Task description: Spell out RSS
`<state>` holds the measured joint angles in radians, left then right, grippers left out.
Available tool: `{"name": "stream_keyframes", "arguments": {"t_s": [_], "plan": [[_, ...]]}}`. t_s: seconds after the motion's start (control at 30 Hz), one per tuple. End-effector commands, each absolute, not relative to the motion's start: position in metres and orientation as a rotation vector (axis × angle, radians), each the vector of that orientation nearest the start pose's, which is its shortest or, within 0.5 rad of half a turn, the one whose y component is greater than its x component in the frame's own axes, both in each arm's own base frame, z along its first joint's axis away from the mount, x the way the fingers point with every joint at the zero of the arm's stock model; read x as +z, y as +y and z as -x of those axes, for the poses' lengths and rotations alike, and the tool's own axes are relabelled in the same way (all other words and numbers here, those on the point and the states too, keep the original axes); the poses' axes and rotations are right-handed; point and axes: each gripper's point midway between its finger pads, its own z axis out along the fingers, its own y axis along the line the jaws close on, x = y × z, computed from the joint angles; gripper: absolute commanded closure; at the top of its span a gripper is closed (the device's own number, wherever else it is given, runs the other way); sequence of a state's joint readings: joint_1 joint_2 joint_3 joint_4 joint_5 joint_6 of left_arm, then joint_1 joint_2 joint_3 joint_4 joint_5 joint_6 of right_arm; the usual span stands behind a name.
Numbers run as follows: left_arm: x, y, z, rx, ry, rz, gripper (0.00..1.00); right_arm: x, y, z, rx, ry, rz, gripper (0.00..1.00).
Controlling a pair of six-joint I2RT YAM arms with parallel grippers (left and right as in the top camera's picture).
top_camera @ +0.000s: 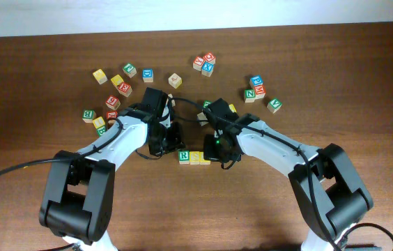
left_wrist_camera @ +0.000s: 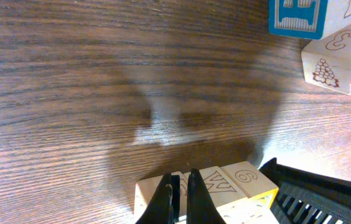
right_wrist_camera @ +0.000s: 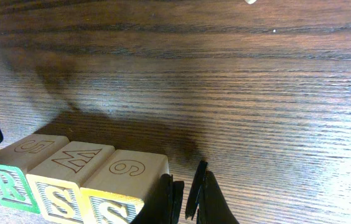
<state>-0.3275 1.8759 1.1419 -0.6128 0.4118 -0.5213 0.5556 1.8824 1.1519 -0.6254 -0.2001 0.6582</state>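
Brown wood-grain table [top_camera: 364,63] carries the finished-looking row near its middle, between the two arms: the green R cube [right_wrist_camera: 6,183], the middle S cube [right_wrist_camera: 60,190] and the end S cube [right_wrist_camera: 116,196] stand touching side by side and read RSS in the right wrist view.

The right claw [right_wrist_camera: 187,196] is pressed together and holds nothing, just beside the end S cube. The left claw [left_wrist_camera: 180,193] is also pressed together and empty, its tips over the row's far side; whether they touch the wood I cannot tell.

What seems left is a clean retreat. Each claw should rise straight up before swinging away, since a sideways sweep could knock the row crooked.

From overhead, the right arm covers at most a small edge of the end S cube. Spare cubes [top_camera: 147,74] lie scattered, some touching, along the far side, most letters too small to read. A blue cube [left_wrist_camera: 300,15] and a red cube [left_wrist_camera: 343,62] are cut off at the left wrist view's edge.
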Motion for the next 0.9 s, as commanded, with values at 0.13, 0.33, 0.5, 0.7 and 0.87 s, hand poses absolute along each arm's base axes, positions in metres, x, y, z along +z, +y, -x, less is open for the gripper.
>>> {"name": "stream_keyframes", "arguments": {"t_s": [0.13,0.33,0.5,0.7,0.87], "plan": [[0.0214,-0.1916,-0.3336,-0.747,3.014,0.212,1.0,0.0099,0.2309,-0.3026,0.443,3.038,-0.116,0.96],[0.0214,-0.1918,-0.3323,-0.751,3.019,0.207,1.0,0.0099,0.2307,-0.3027,0.443,3.038,-0.117,0.96],[0.0213,-0.1917,-0.3317,-0.75,3.021,0.203,1.0,0.0099,0.2308,-0.3027,0.443,3.038,-0.116,0.96],[0.0228,-0.1946,-0.3298,-0.78,3.022,0.171,1.0,0.0099,0.2308,-0.3028,0.443,3.038,-0.117,0.96],[0.0225,-0.1943,-0.3287,-0.778,3.027,0.173,1.0,0.0099,0.2308,-0.3028,0.443,3.038,-0.116,0.96]]}}
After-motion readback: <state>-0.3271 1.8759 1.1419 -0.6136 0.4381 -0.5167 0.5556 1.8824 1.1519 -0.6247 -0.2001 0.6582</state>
